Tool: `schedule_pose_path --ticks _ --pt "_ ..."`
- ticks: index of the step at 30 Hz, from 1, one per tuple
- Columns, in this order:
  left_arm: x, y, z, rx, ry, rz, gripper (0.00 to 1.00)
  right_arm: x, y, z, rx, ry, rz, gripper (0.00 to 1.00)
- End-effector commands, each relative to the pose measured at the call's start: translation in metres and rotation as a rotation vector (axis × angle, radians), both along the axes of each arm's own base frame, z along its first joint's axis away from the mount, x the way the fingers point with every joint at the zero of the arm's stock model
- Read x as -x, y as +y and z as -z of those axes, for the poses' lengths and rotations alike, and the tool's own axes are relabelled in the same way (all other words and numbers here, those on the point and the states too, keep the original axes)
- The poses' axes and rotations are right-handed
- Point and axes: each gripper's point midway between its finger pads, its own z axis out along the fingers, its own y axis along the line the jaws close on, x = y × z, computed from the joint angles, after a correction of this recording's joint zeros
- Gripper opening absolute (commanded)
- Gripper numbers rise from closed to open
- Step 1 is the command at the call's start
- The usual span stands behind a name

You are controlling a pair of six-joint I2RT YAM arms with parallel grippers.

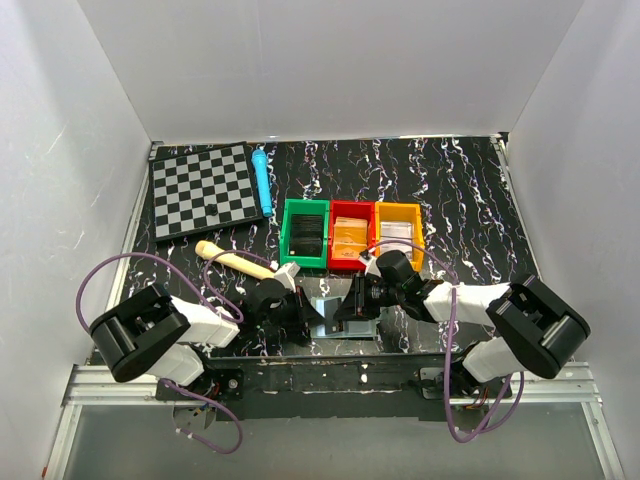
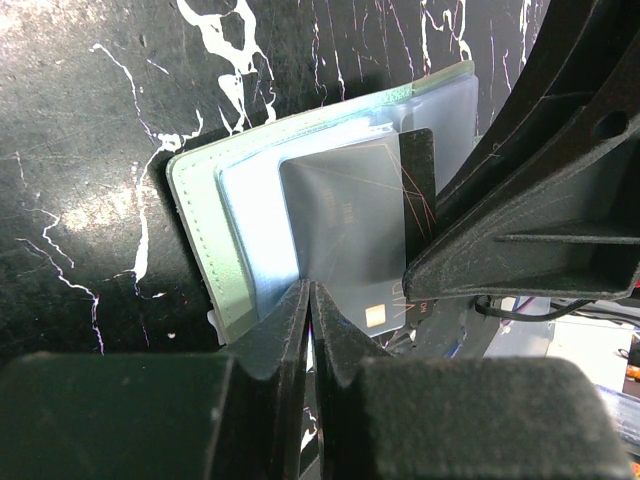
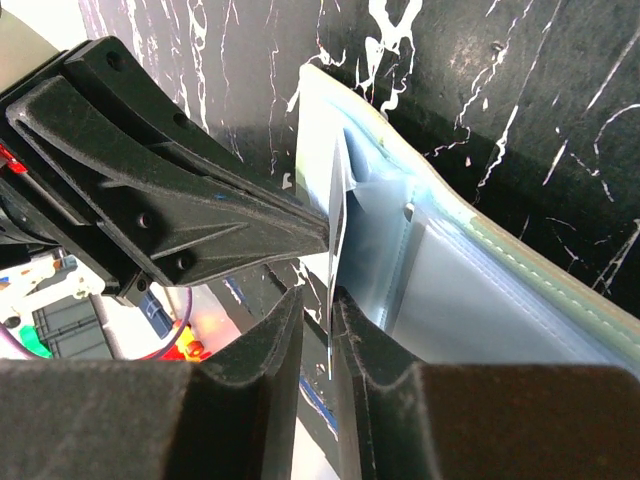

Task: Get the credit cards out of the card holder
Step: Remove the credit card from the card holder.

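The card holder (image 1: pixel 325 312) lies open on the black marbled table between both grippers, its grey-green rim (image 2: pixel 200 230) and pale blue panels (image 3: pixel 480 290) facing up. My left gripper (image 2: pixel 311 290) is shut on the near edge of a blue panel. A grey credit card (image 2: pixel 355 240) with a gold chip sticks partly out of its pocket, and a dark card (image 2: pixel 418 185) shows behind it. The right gripper (image 3: pixel 317 295) straddles the grey card's edge (image 3: pixel 335 220). The card rests against one finger, with a gap to the other. In the top view the left gripper (image 1: pixel 300 305) and right gripper (image 1: pixel 352 303) almost meet.
Behind the card holder stand a green bin (image 1: pixel 305 233), a red bin (image 1: pixel 350 238) and an orange bin (image 1: pixel 398 232). A chessboard (image 1: pixel 203 188), a blue pen (image 1: pixel 263 182) and a wooden stick (image 1: pixel 235 260) lie at the back left. White walls enclose the table.
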Motion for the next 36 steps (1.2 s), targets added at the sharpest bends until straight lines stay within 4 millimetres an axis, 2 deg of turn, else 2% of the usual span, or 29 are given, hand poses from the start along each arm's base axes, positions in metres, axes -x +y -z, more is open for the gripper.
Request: schedule_pose_path --ticks 1,12,17,26,36 --pt "0.005 0.019 0.028 -0.112 0.044 -0.022 0.04 -0.002 0.016 -0.022 -0.089 -0.027 -0.05 0.25" --pt "0.005 0.019 0.027 -0.108 0.043 -0.023 0.04 0.001 0.02 -0.019 -0.082 -0.004 -0.08 0.25" --pt "0.005 0.02 0.028 -0.111 0.047 -0.029 0.04 0.0 0.018 -0.023 -0.075 -0.02 -0.074 0.21" --pt "0.003 0.024 0.03 -0.115 0.062 -0.048 0.15 0.001 0.011 -0.026 -0.052 -0.04 -0.064 0.22" --pt "0.003 0.025 0.03 -0.107 0.063 -0.048 0.11 0.001 0.007 -0.025 -0.05 -0.046 -0.05 0.23"
